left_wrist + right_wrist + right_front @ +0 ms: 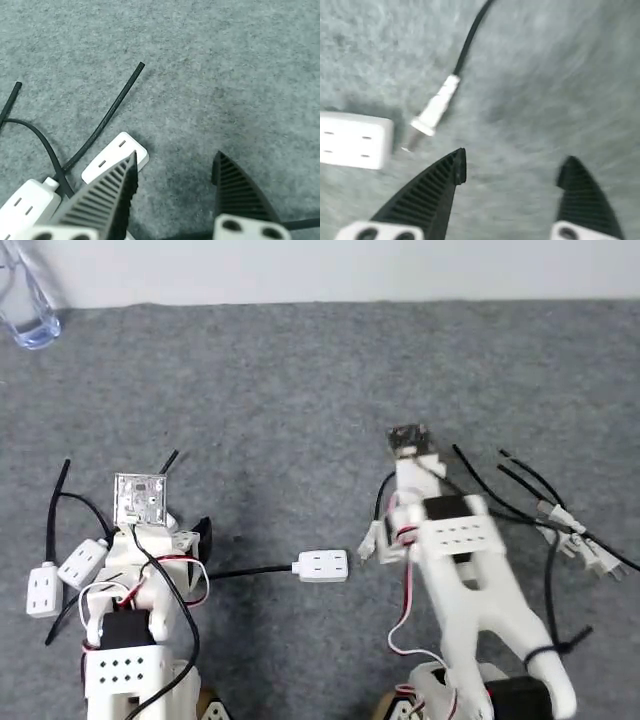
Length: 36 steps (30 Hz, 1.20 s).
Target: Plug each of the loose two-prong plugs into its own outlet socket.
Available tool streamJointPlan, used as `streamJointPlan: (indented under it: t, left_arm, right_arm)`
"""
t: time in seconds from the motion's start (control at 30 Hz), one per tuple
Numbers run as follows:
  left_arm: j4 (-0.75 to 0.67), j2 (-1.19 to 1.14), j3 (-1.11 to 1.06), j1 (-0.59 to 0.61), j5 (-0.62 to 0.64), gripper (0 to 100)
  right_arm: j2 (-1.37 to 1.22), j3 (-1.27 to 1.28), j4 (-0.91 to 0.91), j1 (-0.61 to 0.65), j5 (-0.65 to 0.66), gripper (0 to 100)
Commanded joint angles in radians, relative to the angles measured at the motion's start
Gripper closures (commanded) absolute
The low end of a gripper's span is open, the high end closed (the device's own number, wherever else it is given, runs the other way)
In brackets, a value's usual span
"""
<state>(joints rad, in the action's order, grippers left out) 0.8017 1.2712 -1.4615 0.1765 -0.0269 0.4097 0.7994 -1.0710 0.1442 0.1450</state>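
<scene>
Hovering right jaws, spread apart, near plug [432, 112] lying on counter [545, 75] just beside socket [352, 140]; best lower squarely over plug body, clamp behind prongs. Left jaws apart too.

Worktop [300, 380]: mottled grey. Outlet sockets [322, 566] and plugs [434, 109]: white, on black cords [250, 571]. Left gripper [176, 154] and right gripper [516, 154]: black, ribbed, on white arms [470, 550].

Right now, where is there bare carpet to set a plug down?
Free: the wide carpet strip beyond both arms, and the patch between them past the centre outlet. Crowded: the outlets beside the left arm; the plugs right of the right arm.
</scene>
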Motion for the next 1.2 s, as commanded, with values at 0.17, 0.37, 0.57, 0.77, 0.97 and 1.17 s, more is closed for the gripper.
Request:
streamJointPlan:
  t: [0.17,0.37,0.57,0.77,0.97,1.17]
  left_arm:
    - [-0.026,0.002,0.004,-0.003,-0.011,77]
    - [-0.037,0.002,-0.008,0.003,-0.015,77]
    - [-0.061,0.002,-0.021,0.003,-0.046,77]
    - [-0.064,0.002,-0.018,0.011,-0.048,77]
    - [-0.149,0.003,0.001,0.222,-0.038,77]
    - [-0.230,0.002,-0.018,0.307,0.020,77]
  right_arm:
    - [0.058,-0.163,-0.054,-0.182,1.023,88.2]
    - [0.062,-0.055,-0.054,-0.070,1.274,88.2]
    - [0.067,-0.035,-0.101,0.077,1.341,73.2]
    - [0.058,-0.040,-0.107,0.157,1.582,68.5]
    - [0.042,-0.028,-0.067,0.185,1.663,68.6]
    - [-0.120,-0.031,0.024,0.180,1.717,71.7]
